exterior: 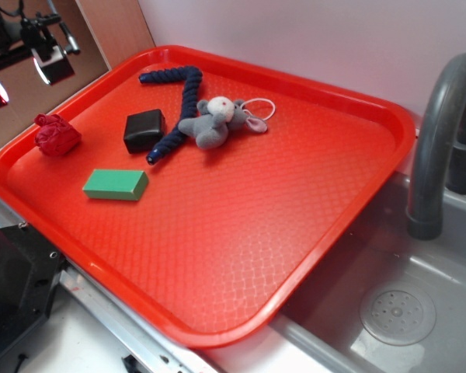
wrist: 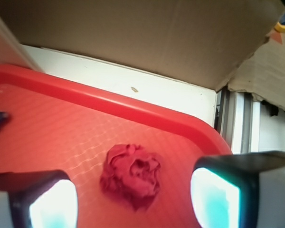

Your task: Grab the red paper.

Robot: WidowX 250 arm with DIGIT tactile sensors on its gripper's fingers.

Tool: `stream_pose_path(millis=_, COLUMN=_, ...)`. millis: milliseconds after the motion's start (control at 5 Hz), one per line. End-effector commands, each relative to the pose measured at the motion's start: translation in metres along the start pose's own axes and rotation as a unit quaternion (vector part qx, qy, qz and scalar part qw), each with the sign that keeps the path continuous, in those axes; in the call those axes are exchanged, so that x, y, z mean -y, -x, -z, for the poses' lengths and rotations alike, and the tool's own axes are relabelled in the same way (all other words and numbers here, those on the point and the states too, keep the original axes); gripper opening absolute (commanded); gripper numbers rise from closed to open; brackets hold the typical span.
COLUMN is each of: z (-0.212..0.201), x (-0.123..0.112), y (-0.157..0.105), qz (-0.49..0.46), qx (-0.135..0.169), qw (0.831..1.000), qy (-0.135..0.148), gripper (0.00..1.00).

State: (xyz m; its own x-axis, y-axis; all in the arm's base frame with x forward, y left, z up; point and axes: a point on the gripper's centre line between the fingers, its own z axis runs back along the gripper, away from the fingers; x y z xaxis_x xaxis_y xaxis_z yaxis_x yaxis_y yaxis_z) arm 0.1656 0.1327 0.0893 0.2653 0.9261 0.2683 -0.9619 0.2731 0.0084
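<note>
Hovering with jaws spread wide, tool (wrist: 133, 197) above the red paper (wrist: 131, 175), crumpled ball lying untouched between the two fingers (wrist: 52, 204), near the corner rim of the red tray (exterior: 217, 233), black block (exterior: 144, 130) and green block (exterior: 116, 184) nearby

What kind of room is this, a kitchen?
Probably a pretend kitchen for robot practice: a grey sink with a faucet, a red tray laid over it, and cardboard walls behind.
</note>
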Motion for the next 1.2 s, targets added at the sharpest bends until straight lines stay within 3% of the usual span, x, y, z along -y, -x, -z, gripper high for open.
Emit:
stream_pose_path(millis=0, z=0.033, x=-0.005, y=0.008, qz=0.046, qx=-0.037, qw=0.998, qy=0.002, gripper=1.00)
stream_pose_path(millis=200, z=0.047, x=0.004, y=0.013, qz=0.057, qx=-0.046, qw=0.997, qy=0.021, gripper=1.00)
stream_pose_path(millis=600, z=0.058, x=0.008, y=0.016, qz=0.052, qx=-0.054, qw=0.997, qy=0.011, gripper=1.00)
stream_pose_path(millis=800, z=0.059, x=0.007, y=0.016, qz=0.040, qx=-0.048, qw=0.998, qy=0.002, gripper=0.00)
stream_pose_path(millis=1000, z=0.059, x=0.007, y=0.016, qz=0.036, qx=-0.044, qw=0.998, qy=-0.001, gripper=0.00)
